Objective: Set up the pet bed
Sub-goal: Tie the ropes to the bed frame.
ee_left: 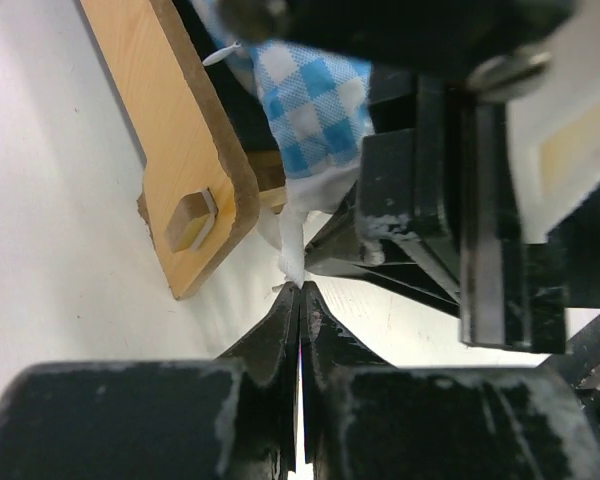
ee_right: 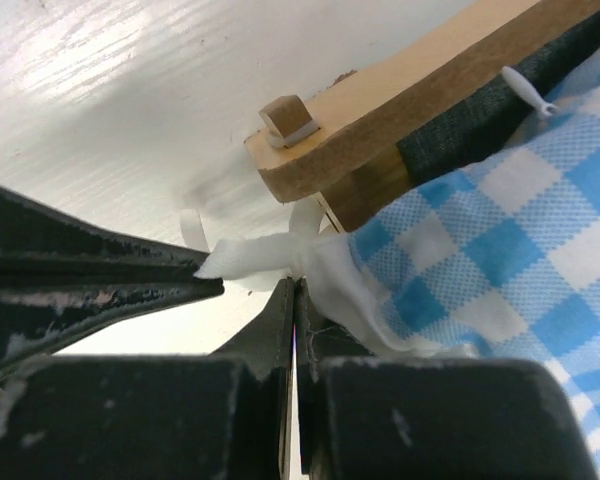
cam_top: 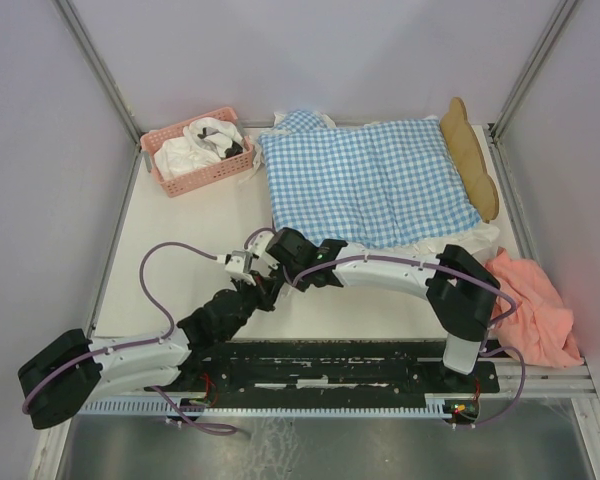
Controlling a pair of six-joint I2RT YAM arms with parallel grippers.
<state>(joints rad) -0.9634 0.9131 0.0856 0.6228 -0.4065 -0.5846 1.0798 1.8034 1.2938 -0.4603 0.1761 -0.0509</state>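
A white table [cam_top: 180, 260] sits inside pale walls. The pet bed [cam_top: 472, 160] is on the table, at about 1 o'clock from the middle. Its wavy wood headboard is at the 3 o'clock end. A blue and white check blanket [cam_top: 365, 180] covers most of the bed, so only the headboard and some white edges show from above. Both arms reach to the bed's corner at 7 o'clock. Up close you can see the wood rail there, with a little wood peg [ee_right: 285, 118] sticking out and dark grey cloth behind it. A white tie [ee_right: 250, 258] hangs from the blanket just under that corner. The left gripper [ee_left: 300, 300] has its fingers pressed tight together, and the end of the white tie is pinched at the tip. The right gripper [ee_right: 295, 295] is squeezed shut too, and it nips the same tie close to the blanket. The two tips almost touch. A pink basket [cam_top: 195, 182] with white cloths [cam_top: 205, 140] inside sits at 11 o'clock. A pink cloth [cam_top: 535, 310] lies crumpled at 4 o'clock.
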